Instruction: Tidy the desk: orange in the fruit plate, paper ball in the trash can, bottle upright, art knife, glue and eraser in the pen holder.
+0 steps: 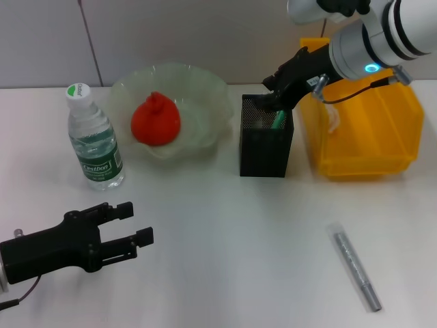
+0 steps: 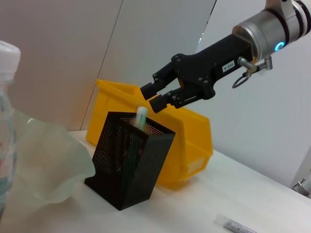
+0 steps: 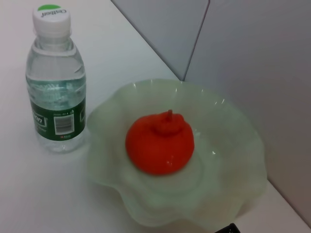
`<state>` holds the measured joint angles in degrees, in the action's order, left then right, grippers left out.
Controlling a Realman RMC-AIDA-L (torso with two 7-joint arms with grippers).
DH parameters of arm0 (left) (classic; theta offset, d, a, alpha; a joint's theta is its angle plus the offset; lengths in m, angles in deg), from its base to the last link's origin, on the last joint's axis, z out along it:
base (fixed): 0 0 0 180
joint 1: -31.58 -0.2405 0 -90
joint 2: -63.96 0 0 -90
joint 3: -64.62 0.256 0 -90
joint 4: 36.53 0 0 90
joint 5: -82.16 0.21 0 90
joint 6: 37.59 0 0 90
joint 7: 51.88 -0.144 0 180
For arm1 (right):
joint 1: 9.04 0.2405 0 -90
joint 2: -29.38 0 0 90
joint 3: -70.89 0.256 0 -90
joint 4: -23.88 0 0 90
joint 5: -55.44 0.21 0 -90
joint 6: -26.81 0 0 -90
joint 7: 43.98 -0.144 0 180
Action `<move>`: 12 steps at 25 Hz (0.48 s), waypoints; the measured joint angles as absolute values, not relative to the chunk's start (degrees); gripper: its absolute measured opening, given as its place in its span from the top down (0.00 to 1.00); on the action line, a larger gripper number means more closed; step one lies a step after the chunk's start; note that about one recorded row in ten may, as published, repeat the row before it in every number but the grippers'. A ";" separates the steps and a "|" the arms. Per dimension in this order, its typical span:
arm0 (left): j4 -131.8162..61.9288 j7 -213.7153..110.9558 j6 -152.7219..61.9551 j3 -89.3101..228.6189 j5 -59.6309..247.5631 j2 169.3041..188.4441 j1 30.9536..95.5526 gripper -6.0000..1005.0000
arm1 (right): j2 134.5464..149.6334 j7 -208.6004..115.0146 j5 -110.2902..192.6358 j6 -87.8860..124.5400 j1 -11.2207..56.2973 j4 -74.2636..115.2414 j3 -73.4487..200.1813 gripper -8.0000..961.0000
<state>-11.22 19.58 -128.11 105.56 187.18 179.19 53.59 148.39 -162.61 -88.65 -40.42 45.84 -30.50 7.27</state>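
Presently: right gripper (image 2: 156,97) over pen holder (image 1: 265,147), fingers just opening to release the green-capped glue stick (image 2: 140,118). Left gripper (image 1: 130,225) parked, open, above desk (image 1: 239,260).

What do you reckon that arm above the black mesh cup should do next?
Probably lift the right gripper clear of the pen holder: its fingers are just opening, a green-and-white stick is already partly inside, and a grey art knife lies on the desk.

Orange (image 1: 156,119) in fruit plate (image 1: 205,89); bottle (image 1: 94,140) left.
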 joint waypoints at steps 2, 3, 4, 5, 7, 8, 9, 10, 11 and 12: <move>-11.22 19.58 -128.14 105.55 187.19 179.13 53.58 0.22 | 148.49 -162.63 -88.51 -40.08 45.74 -30.30 7.28 0.69; -11.22 19.58 -128.16 105.57 187.18 179.12 53.57 0.22 | 148.55 -162.80 -88.44 -39.91 45.63 -30.30 7.22 0.69; -11.22 19.58 -128.17 105.62 187.19 179.09 53.58 0.22 | 148.63 -163.59 -88.24 -39.60 45.40 -30.53 7.24 0.69; -11.22 19.58 -128.17 105.66 187.19 179.08 53.59 0.22 | 148.63 -163.59 -88.24 -39.60 45.40 -30.53 7.24 0.64; -11.22 19.58 -128.17 105.68 187.19 179.08 53.64 0.22 | 148.63 -165.58 -86.65 -39.58 44.70 -32.05 7.99 0.53; -11.19 19.54 -128.17 105.67 187.19 179.09 53.67 0.22 | 148.58 -166.47 -84.67 -40.02 43.76 -33.63 8.88 0.48; -11.19 19.54 -128.17 105.67 187.19 179.09 53.67 0.22 | 148.51 -167.36 -81.74 -41.31 42.56 -35.78 10.01 0.45; -11.16 19.39 -128.18 105.68 187.20 179.13 53.72 0.22 | 148.31 -168.41 -78.35 -43.24 41.09 -38.45 11.56 0.41; -11.16 19.39 -128.18 105.68 187.20 179.13 53.72 0.22 | 148.17 -169.68 -75.41 -45.60 39.69 -41.12 12.86 0.37; -11.16 19.33 -128.18 105.68 187.22 179.14 53.72 0.22 | 148.03 -171.15 -73.37 -47.82 38.69 -43.38 13.90 0.34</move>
